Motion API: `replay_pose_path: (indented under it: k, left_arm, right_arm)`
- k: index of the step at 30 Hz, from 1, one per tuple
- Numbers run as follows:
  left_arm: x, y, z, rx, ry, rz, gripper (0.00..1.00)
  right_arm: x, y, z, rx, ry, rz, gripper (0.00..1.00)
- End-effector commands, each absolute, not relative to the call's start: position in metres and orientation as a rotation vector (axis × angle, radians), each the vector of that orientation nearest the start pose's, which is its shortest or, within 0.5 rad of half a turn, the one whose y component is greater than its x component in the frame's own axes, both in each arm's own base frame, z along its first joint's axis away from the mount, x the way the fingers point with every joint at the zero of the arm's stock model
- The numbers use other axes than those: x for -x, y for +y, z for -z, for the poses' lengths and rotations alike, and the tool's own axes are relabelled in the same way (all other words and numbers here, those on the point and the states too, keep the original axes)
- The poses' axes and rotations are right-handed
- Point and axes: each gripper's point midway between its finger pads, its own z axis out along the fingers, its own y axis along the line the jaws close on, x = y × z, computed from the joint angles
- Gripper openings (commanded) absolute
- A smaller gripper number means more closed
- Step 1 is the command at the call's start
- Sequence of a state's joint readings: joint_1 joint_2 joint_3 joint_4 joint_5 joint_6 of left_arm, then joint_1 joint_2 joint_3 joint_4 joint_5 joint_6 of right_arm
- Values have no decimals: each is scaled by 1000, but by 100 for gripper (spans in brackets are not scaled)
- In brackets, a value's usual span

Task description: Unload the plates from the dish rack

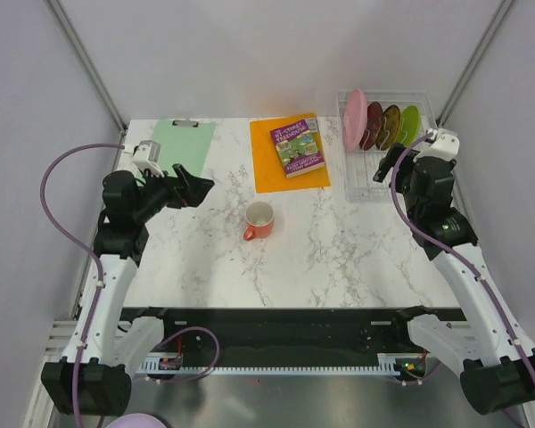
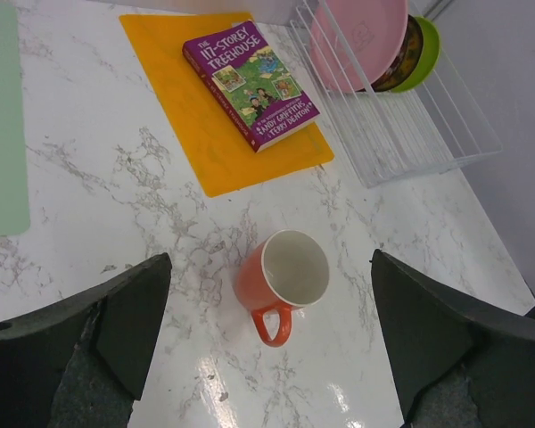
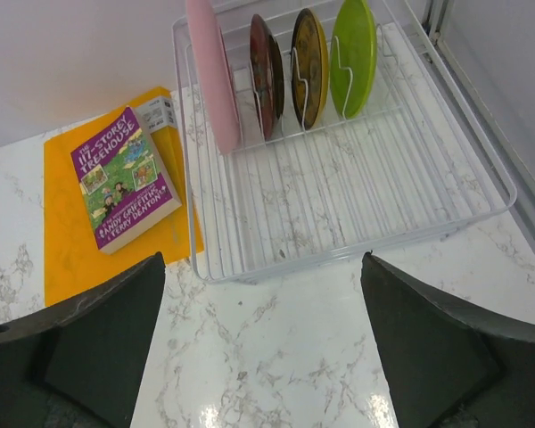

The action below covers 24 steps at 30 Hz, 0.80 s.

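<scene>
The right arm [image 1: 428,183] is hovering at the near end of the rack [image 3: 357,196], jaws spread, empty; the left arm [image 1: 147,192] is hanging well left of it, jaws spread too. Four plates [image 3: 308,67] are standing on edge at the rack's far end; one mug [image 2: 283,276] and one book [image 2: 250,80] are sitting left of it.

On your white marbled tabletop [image 1: 339,254] you see an orange ceramic mug with a white inside [image 1: 259,218], upright, handle toward 7 o'clock. At 1 o'clock from it lies a flat orange mat [image 1: 269,171] carrying a purple paperback book [image 1: 298,146]. A pale green clipboard [image 1: 180,143] lies at 11 o'clock.
</scene>
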<state>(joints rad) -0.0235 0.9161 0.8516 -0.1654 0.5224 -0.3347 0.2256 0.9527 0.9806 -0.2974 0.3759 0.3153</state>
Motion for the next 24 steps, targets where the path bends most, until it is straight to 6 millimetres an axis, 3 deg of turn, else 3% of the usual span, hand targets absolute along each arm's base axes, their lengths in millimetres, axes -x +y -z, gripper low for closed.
replay_pose_path:
  k: [1,3,5,8,11,12,13,14,15,19,20,21,22,23,24]
  left_arm:
    - [-304,-92,-286,73,1827,688,100]
    - [-305,-86,-284,144,1833,678,100]
    - [-306,-86,-280,172,1846,689,100]
    - [-309,-86,-274,205,1870,709,100]
    - [-308,-92,-270,175,1882,740,100]
    - [-307,-93,-263,177,1890,750,100]
    - [-307,-95,-263,170,1877,763,100]
    - [-309,-97,-267,162,1846,777,100]
    - [-309,-97,-260,170,1848,784,100]
    - [-311,-99,-254,169,1817,809,100]
    - [-311,-99,-252,166,1817,804,100]
    - [-313,-99,-249,163,1824,798,100]
    - [-314,-98,-247,152,1830,785,100]
    - [-316,-96,-246,154,1831,770,100]
    - [-318,-95,-245,150,1833,762,100]
  right_arm:
    - [-325,19,-347,-415,1672,-96,98]
    - [-315,28,-372,-338,1617,-157,98]
    - [-311,27,-378,-324,1555,-167,98]
    - [-325,21,-374,-329,1481,-119,98]
    - [-369,14,-360,-330,1578,28,98]
    - [-397,15,-349,-326,1655,93,98]
    - [-411,13,-345,-324,1685,143,98]
    - [-437,20,-313,-278,1787,189,98]
    - [-452,24,-335,-268,1760,179,98]
    - [-505,37,-322,-244,1767,186,97]
    - [-522,37,-301,-240,1806,221,97]
    - [-533,37,-315,-249,1778,229,96]
    - [-541,36,-311,-237,1787,260,96]
    - [-553,36,-294,-226,1815,296,96]
    - [-561,36,-305,-228,1787,306,95]
